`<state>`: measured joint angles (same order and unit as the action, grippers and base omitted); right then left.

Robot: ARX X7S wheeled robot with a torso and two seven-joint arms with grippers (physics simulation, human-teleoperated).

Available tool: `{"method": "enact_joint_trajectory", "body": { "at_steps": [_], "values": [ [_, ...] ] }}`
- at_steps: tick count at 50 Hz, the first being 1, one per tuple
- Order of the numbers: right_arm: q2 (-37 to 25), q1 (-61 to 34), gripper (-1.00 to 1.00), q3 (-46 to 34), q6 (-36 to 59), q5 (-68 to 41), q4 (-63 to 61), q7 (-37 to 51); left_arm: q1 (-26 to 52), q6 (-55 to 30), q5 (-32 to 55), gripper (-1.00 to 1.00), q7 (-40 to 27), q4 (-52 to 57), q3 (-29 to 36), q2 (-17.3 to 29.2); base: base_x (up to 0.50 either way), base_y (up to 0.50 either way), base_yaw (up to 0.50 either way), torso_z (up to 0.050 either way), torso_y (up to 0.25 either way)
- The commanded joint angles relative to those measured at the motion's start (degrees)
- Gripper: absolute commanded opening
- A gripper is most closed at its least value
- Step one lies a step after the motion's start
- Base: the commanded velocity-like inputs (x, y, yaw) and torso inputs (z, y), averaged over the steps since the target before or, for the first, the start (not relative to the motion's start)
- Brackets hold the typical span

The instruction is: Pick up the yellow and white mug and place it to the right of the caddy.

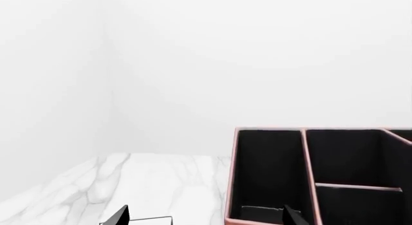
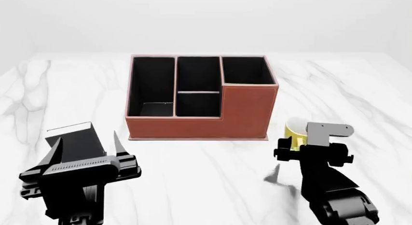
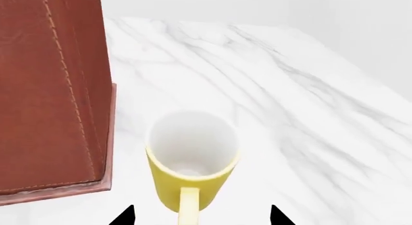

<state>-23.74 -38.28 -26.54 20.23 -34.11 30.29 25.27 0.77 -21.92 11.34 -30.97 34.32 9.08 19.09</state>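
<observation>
The yellow and white mug point(image 3: 191, 160) stood upright on the marble table point(image 2: 212, 167), just off the caddy point(image 2: 200, 97) at its four o'clock corner, apart from it. The right gripper point(image 3: 201, 216) hung in front of the handle, jaws wide, seemingly not touching. The left gripper point(image 2: 87, 147) hovered at the caddy's seven o'clock, jaws spread.

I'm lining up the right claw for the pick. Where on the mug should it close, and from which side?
Grip the mug across its round body just below the rim, coming from the handle side, where the right claw already is. The mug stands upright with its handle toward the claw and the open fingertips straddling it. The caddy stands close on one side, so keep that finger clear.
</observation>
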Motion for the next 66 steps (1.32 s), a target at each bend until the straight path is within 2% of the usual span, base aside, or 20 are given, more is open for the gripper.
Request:
{"method": "enact_joint_trajectory", "body": {
  "at_steps": [1, 18, 36, 66],
  "values": [
    [-4.69, 6.55, 1.00, 1.65, 6.27, -2.34, -17.63, 5.56, -0.06, 0.52, -0.41, 1.00, 0.17, 0.09, 0.02, 0.03, 0.00, 0.00, 0.00, 0.000, 0.000],
    [-12.45, 16.95, 1.00, 5.05, 10.48, -7.70, -40.15, 12.60, -0.22, -0.29, -0.48, 1.00, -0.39, 1.53, 0.39, 0.45, 0.00, 0.00, 0.00, 0.000, 0.000],
    [-19.76, 27.90, 1.00, 10.53, 10.45, -12.84, -59.07, 19.04, -3.00, -0.99, -2.34, 1.00, -1.81, 6.36, 1.77, 1.45, 0.00, 0.00, 0.00, 0.000, 0.000],
    [-28.50, 47.22, 1.00, 21.69, 4.43, -14.41, -75.33, 26.94, -9.48, -4.05, -7.90, 1.00, -5.68, 16.80, 3.68, 4.03, 0.00, 0.00, 0.00, 0.000, 0.000]
  ]
}}
